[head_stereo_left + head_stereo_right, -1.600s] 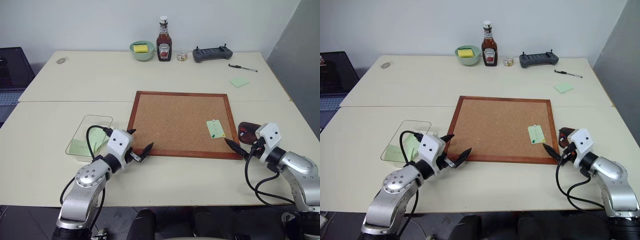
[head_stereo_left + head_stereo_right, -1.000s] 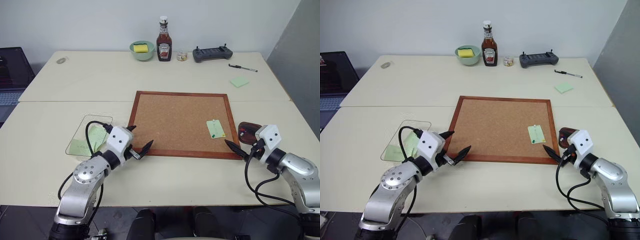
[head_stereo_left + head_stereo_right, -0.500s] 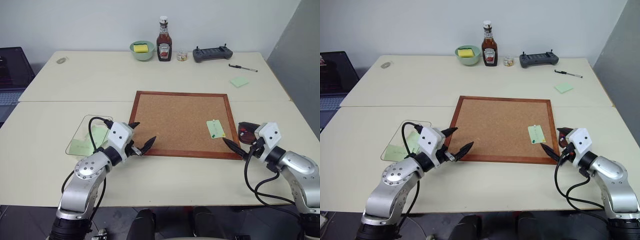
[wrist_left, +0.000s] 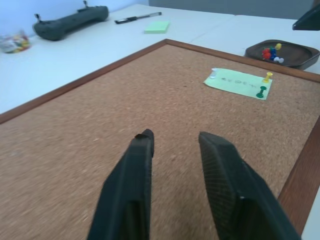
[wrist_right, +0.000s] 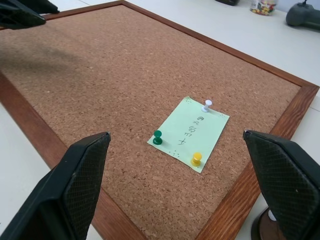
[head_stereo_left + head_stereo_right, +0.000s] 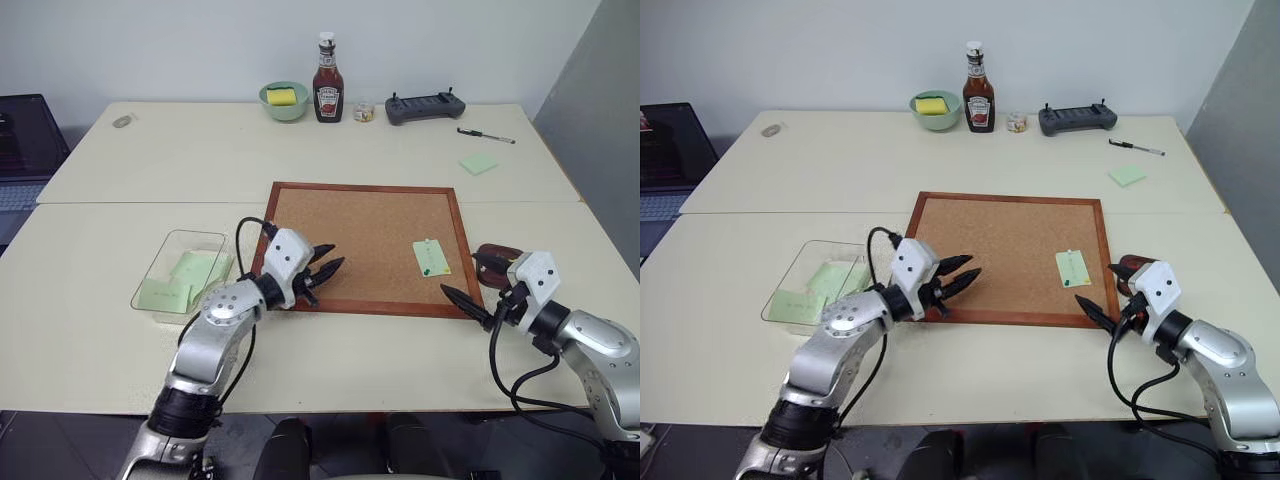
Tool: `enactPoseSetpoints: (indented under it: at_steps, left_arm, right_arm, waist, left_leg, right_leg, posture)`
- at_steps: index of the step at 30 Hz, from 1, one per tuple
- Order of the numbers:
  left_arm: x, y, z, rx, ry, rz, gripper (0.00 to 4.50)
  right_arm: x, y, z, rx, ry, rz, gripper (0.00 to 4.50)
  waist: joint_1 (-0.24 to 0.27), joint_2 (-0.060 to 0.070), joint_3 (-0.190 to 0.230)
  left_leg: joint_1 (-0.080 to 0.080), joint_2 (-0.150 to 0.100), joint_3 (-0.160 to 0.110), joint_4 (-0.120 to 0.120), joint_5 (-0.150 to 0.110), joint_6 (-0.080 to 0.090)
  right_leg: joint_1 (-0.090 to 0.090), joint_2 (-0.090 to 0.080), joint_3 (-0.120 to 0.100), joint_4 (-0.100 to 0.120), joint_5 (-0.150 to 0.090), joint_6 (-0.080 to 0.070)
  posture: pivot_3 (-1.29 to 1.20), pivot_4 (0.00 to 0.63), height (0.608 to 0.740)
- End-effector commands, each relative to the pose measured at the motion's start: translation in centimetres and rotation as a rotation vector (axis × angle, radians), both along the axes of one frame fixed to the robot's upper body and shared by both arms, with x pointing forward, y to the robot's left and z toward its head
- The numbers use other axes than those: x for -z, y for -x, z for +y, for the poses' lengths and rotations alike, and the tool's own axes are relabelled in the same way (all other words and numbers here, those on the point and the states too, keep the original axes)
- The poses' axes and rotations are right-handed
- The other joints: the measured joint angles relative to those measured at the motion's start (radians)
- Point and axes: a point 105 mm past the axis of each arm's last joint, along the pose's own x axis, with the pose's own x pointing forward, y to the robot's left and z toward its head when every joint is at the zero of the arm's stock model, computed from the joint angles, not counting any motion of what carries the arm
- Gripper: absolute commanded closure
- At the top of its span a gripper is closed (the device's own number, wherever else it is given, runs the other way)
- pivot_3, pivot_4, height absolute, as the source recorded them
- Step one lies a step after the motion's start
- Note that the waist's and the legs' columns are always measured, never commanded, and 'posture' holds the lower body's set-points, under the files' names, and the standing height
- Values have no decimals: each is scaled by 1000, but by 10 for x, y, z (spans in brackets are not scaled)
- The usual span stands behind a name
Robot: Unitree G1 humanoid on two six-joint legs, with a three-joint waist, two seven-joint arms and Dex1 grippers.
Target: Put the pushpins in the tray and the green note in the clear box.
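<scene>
Cream laminate covered the tabletop (image 6: 120, 340), which carried everything, and at its middle lay the cork board (image 6: 365, 245) in its red-brown wooden frame. The clear box (image 6: 150, 290) sat just off the board's left edge, already holding a few pale green slips, so it looked placed there as the drop-off within the left arm's easy reach. The tray (image 4: 300, 54) rested just outside the board's right frame, beside the right arm, with a small heap of coloured pins in it, which suggested it served that arm as the nearby bin for pins pulled from the board. The green note (image 5: 189, 132) lay flat on the cork near the board's right edge, held at three points by the pushpins (image 5: 158, 136): a white one at one end, a green and a yellow one at the other. By my reading the note could not go to the box until those pins came out. The left claw (image 6: 318, 266) hovered over the near left part of the cork, pointing across the board toward the note but well apart from it, its fingers a narrow gap apart with nothing between them. The right claw (image 5: 180, 187) hung near the board's front right corner, aimed at the note, fingers spread wide, empty and touching nothing.
</scene>
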Motion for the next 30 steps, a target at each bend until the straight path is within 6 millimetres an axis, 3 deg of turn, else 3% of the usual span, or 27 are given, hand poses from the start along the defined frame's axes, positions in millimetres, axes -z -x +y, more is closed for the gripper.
enactPoseSetpoints:
  at_steps: [1, 3, 10, 17, 30]
  left_arm:
    - [-3, -5, -17, 55, -6, -31, 4115]
    - [-1, -9, -25, 67, -4, -28, 4420]
    - [10, -23, -50, 60, 11, 24, 4420]
    - [38, -28, -44, 18, -6, 120, 4420]
    - [46, -22, -46, 33, -33, 132, 4420]
  right_arm:
    - [-14, -2, 8, -7, 3, -52, 0]
    - [-14, -2, 11, -14, 12, -51, 0]
    - [-17, -15, 17, -1, -14, -26, 0]
    - [-21, -42, 16, 66, -25, 8, 0]
    - [-11, -96, 21, 76, 53, 74, 0]
  waist:
    - [1, 0, 0]
    - [1, 0, 0]
    - [0, 0, 0]
    - [0, 0, 0]
    - [-1, 1, -1]
  left_leg:
    - [0, 0, 0, 0, 0, 0]
    - [0, 0, 0, 0, 0, 0]
    - [0, 0, 0, 1, 0, 0]
    - [0, 0, 0, 1, 0, 0]
    - [0, 0, 0, 1, 0, 0]
  right_leg:
    - [0, 0, 0, 0, 0, 0]
    - [0, 0, 0, 0, 0, 0]
    - [0, 0, 0, 0, 0, 0]
    - [0, 0, 0, 0, 0, 0]
    - [0, 0, 0, 1, 0, 0]
  posture:
    - [0, 150, 740]
    - [0, 150, 740]
    - [0, 150, 740]
    - [0, 150, 740]
    - [0, 150, 740]
